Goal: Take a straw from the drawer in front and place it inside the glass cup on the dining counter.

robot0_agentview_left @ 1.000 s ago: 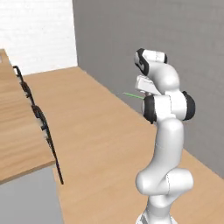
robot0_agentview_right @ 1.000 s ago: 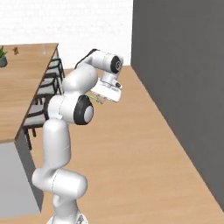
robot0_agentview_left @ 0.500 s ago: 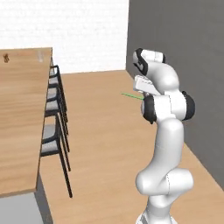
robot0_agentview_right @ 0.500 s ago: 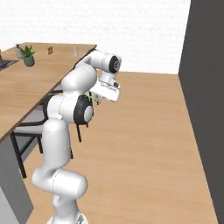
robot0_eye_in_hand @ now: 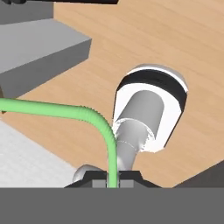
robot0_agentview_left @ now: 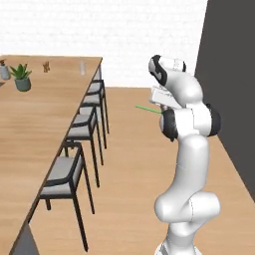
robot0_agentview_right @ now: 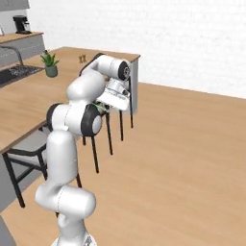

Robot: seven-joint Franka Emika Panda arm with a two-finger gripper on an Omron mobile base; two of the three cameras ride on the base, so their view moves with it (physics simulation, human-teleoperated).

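My gripper (robot0_eye_in_hand: 113, 178) is shut on the straw (robot0_eye_in_hand: 52, 108), a thin bright green stick that rises between the fingertips and bends off to the left. In the left base view the straw (robot0_agentview_left: 147, 108) sticks out leftward from the gripper (robot0_agentview_left: 160, 106), held up near the arm's shoulder height over the wooden floor. The glass cup (robot0_agentview_left: 82, 66) stands near the far end of the dining counter (robot0_agentview_left: 30, 129), well ahead and to the left of the gripper. A dark sink (robot0_agentview_right: 14, 72) is set into the dining counter (robot0_agentview_right: 29, 103). The drawer is out of view.
Several dark-framed chairs (robot0_agentview_left: 64, 172) with grey seats line the counter's edge between me and the counter. A potted plant (robot0_agentview_left: 22, 77) and small brown shakers (robot0_agentview_left: 46, 65) stand on the counter. A dark wall (robot0_agentview_left: 229, 74) runs along the right. Open wooden floor (robot0_agentview_right: 182, 153) lies to the right.
The whole picture has shifted as the base turned: the dining counter, chairs and cup have come further into view. The arm keeps its pose with the straw still held.
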